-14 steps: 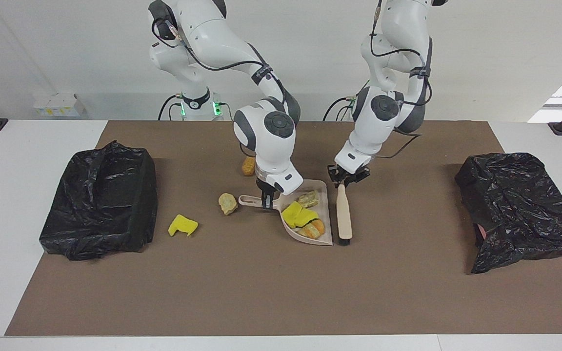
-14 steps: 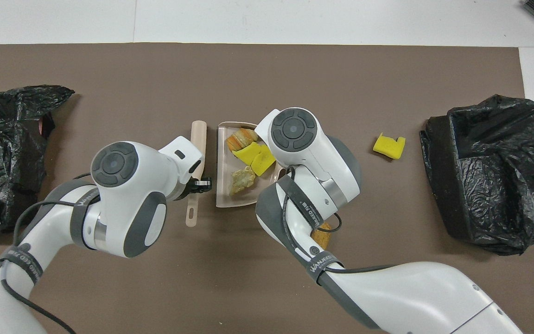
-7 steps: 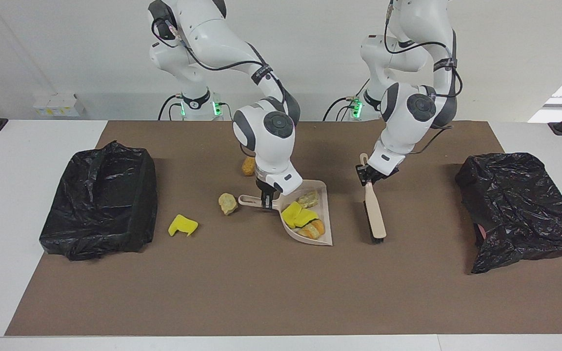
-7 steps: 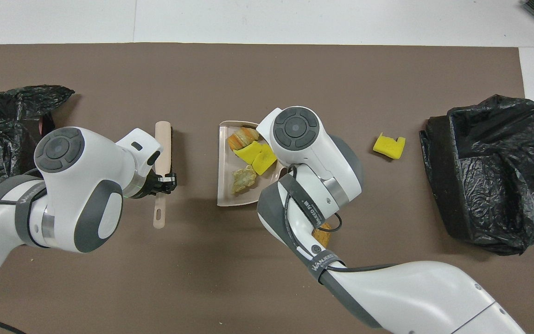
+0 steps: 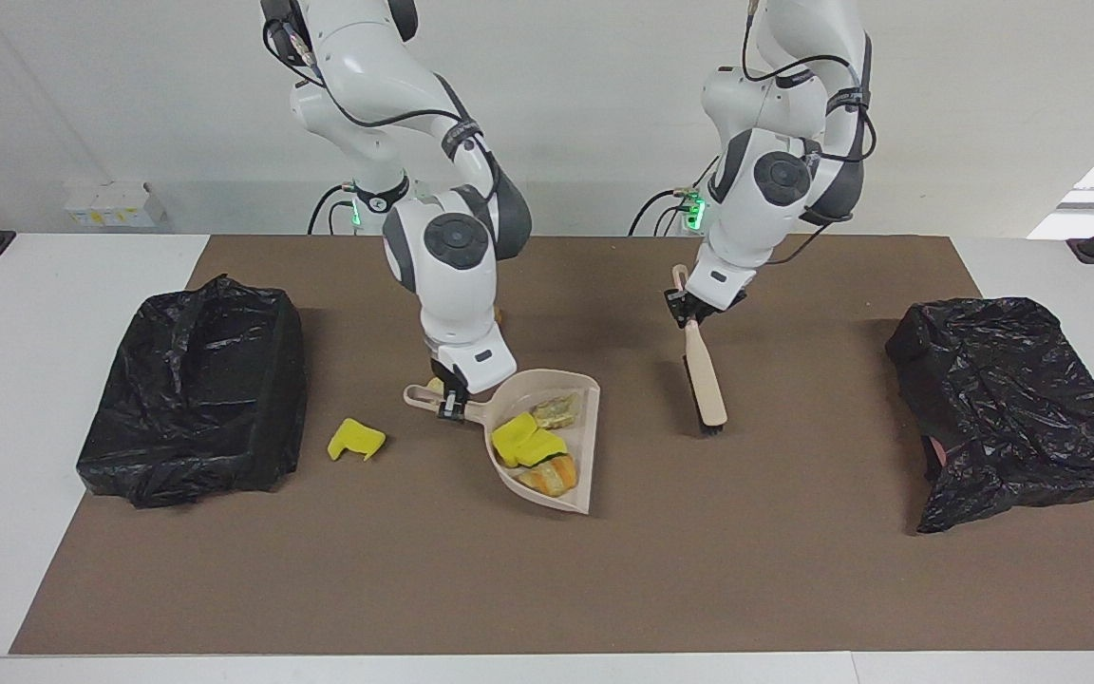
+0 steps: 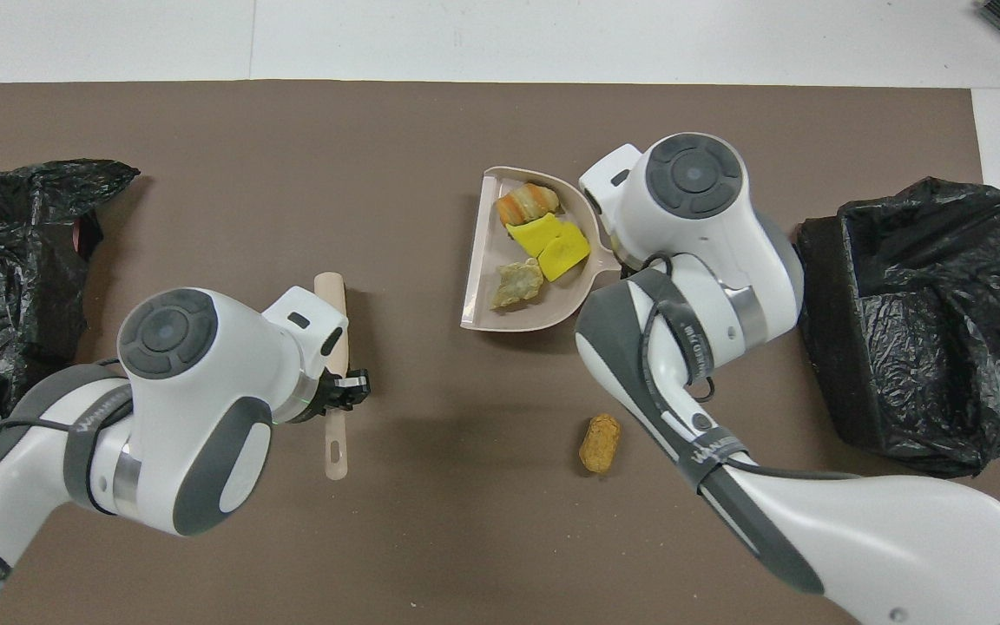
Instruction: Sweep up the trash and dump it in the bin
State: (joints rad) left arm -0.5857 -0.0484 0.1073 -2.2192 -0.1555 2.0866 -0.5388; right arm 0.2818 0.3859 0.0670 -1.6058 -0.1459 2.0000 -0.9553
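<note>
My right gripper [image 5: 452,404] is shut on the handle of the beige dustpan [image 5: 577,399], which hangs tilted just above the mat. In the dustpan [image 6: 483,304] lie yellow sponge chunks [image 6: 549,247], an orange roll [image 6: 528,201] and a tan lump [image 6: 517,285]. More trash is on the mat: a yellow scrap [image 5: 355,440] between the pan and the bin [image 5: 196,389], a tan lump [image 5: 433,385] peeking out by the right gripper, and an orange-brown lump [image 6: 598,443] nearer the robots. My left gripper [image 5: 689,318] is shut on the brush [image 5: 704,375], whose head slants down over the mat.
The bin [image 6: 917,321], lined with a black bag, stands open at the right arm's end of the brown mat. A second crumpled black bag [image 5: 1012,399] covers something at the left arm's end. In the overhead view the right arm hides the yellow scrap.
The right gripper has lifted the loaded dustpan off the mat and carried it toward the bin. The left gripper has swung the brush away from the pan toward the left arm's end.
</note>
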